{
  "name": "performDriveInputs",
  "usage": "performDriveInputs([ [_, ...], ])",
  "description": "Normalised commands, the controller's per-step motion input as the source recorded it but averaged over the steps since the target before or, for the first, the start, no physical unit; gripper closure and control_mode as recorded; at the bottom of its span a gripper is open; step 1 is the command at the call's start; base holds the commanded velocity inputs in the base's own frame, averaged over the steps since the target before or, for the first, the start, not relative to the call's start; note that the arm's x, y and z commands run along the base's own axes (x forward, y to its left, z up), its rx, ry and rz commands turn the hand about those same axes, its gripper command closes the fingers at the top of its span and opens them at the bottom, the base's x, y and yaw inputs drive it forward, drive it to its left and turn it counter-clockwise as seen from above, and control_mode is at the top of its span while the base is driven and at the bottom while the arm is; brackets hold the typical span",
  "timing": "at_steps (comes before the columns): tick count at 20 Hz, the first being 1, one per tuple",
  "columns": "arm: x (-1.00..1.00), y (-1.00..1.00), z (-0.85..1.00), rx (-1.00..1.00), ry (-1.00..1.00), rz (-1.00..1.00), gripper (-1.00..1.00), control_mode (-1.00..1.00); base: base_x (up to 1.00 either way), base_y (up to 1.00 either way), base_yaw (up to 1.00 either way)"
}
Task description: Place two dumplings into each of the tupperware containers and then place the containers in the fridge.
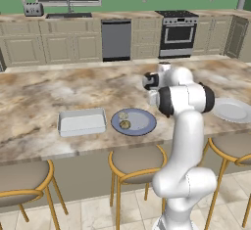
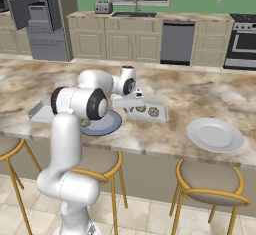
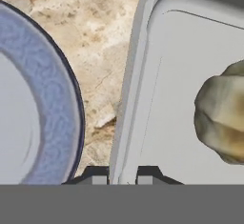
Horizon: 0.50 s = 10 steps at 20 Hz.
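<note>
My gripper (image 3: pixel 122 176) is shut on the raised rim of a pale tupperware container (image 3: pixel 157 99), one dark fingertip on each side of its wall. A tan dumpling (image 3: pixel 221 113) lies inside that tray. From the right base, this container (image 2: pixel 160 115) holds two dumplings (image 2: pixel 140 109) (image 2: pixel 153 112), with the gripper (image 2: pixel 135 96) at its left end. A second, empty container (image 1: pixel 82 122) sits left of the blue-grey plate (image 1: pixel 142 124), which carries two more dumplings (image 1: pixel 123 116) (image 1: pixel 125 124). The fridge (image 2: pixel 37 14) stands open at the far left.
A white plate (image 2: pixel 215 134) lies on the marble counter to the right. Stools (image 1: pixel 135 163) line the counter's near edge. The blue plate's rim (image 3: pixel 52 99) is close beside the held container. A dishwasher (image 1: pixel 116 39) and oven (image 1: pixel 177 33) stand along the back wall.
</note>
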Motion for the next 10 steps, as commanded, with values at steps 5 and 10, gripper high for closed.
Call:
performDriveInputs([
  [5,-0.23,0.27,0.55,-0.12,0.01,0.21,1.00,-1.00,0.00,0.00,0.00],
  [10,-0.45,0.08,0.63,-0.10,0.09,0.26,1.00,-1.00,0.00,0.00,0.00],
])
